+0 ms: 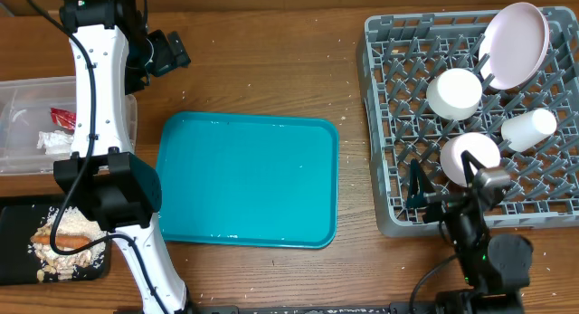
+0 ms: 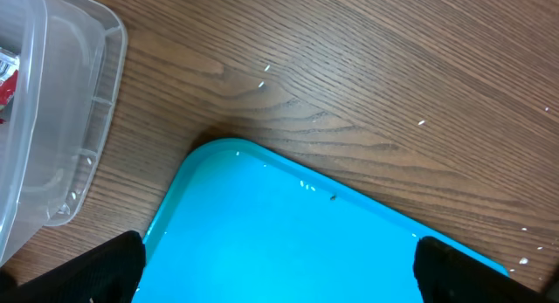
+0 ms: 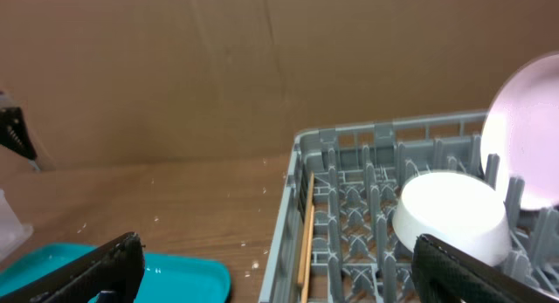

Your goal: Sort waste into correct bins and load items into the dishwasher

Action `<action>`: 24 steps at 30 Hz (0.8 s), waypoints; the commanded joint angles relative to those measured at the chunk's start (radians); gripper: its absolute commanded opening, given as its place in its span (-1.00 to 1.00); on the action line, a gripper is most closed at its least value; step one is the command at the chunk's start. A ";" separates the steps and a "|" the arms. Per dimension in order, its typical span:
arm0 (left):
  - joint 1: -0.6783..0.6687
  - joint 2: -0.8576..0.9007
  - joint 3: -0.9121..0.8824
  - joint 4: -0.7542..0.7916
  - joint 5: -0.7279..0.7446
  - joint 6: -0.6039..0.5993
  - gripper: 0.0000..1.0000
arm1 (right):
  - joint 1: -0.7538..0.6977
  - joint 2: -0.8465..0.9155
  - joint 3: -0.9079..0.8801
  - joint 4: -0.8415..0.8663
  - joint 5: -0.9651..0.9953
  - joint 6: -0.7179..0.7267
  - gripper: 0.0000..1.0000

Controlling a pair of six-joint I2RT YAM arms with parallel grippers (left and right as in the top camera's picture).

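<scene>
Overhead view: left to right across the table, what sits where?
tub → teal tray → rack. The black tray is left out because it shares the tub's left edge.

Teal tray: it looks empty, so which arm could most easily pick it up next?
Left, probably. The left gripper hangs open over the left edge of the teal tray, near a corner. The right gripper, also open, sits over the grey rack, apart from the tray.
</scene>
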 commanded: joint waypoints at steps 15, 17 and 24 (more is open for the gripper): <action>-0.005 0.000 0.000 0.000 0.007 -0.007 1.00 | -0.045 -0.229 -0.242 0.177 0.137 -0.021 1.00; -0.005 0.000 0.000 0.000 0.007 -0.007 1.00 | -0.045 -0.235 -0.242 0.129 0.163 -0.021 1.00; -0.005 0.000 0.000 0.000 0.007 -0.007 1.00 | -0.045 -0.235 -0.242 0.011 0.167 -0.041 1.00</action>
